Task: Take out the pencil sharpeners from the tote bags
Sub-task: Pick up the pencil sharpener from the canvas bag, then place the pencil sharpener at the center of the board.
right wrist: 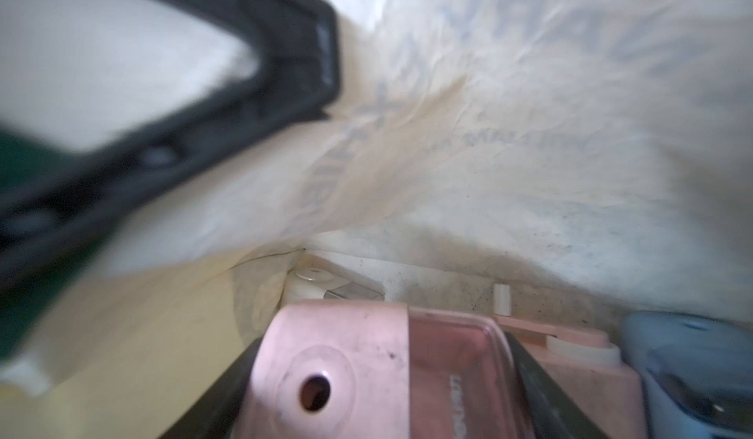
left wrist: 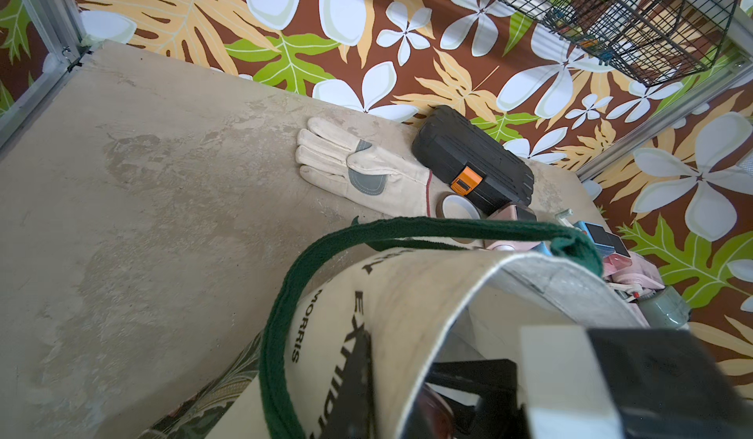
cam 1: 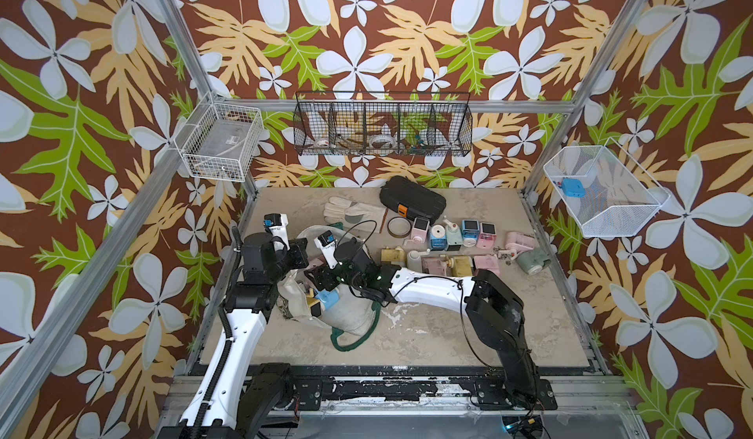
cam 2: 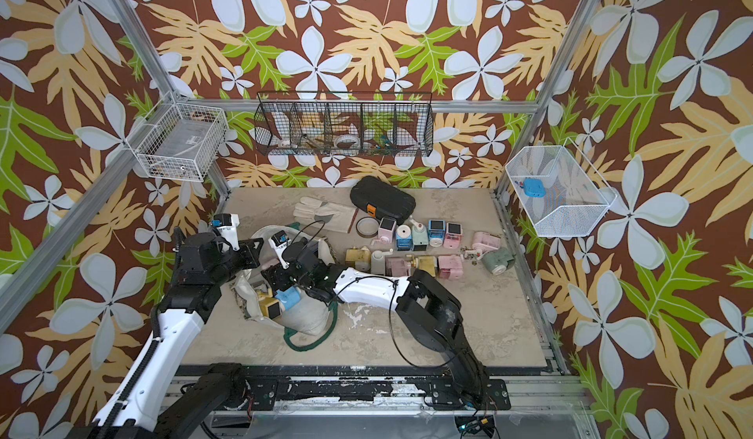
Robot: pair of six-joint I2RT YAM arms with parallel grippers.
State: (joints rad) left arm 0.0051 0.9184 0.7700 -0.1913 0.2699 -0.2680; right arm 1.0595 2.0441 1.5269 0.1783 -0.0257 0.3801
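The cream tote bag [cam 1: 354, 312] [cam 2: 309, 314] with green strap handles [left wrist: 281, 314] lies on its side left of the table's middle. My left gripper [cam 1: 301, 250] [left wrist: 407, 380] is shut on the bag's upper rim and holds the mouth up. Reaching into the mouth, my right gripper [cam 1: 315, 280] [right wrist: 379, 376] is shut on a pink pencil sharpener [right wrist: 366, 359], a dark finger against each side. A blue sharpener [cam 1: 328, 297] [right wrist: 692, 376], a yellow one [cam 1: 314, 308] and another pink one [right wrist: 570, 359] lie in the bag. Several pencil sharpeners [cam 1: 448, 233] stand in two rows to the right.
A black hard case [cam 1: 411, 202], a pale glove [cam 1: 350, 212] and a brown tape roll [cam 1: 397, 226] lie at the back. A mint sharpener [cam 1: 533, 261] lies on its side beside shavings. Wire baskets [cam 1: 383, 127] [cam 1: 220, 141] [cam 1: 603, 192] hang on the walls.
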